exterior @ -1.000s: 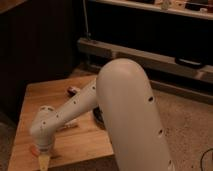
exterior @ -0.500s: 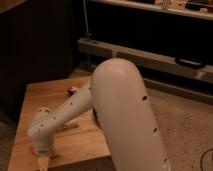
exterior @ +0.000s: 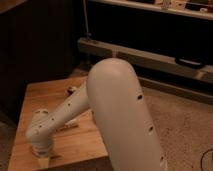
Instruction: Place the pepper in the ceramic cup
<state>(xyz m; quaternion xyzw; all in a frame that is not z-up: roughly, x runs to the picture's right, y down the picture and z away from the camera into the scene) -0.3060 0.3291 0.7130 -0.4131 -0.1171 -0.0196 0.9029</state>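
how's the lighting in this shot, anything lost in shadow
Camera view: dim, warm light with no glare; the dark panel at left is nearly black. Camera view: the pale arm is the brightest thing and hides much of the wooden table; the gripper sits low at the table's front left edge, shaded underneath.

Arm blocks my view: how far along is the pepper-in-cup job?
Done: nothing visibly. In hand: the gripper is low at the pale wooden table's near-left corner; its load is hidden. A slim orange streak beside the white forearm may be the pepper. Left: the white ceramic cup is unseen, so placing remains.
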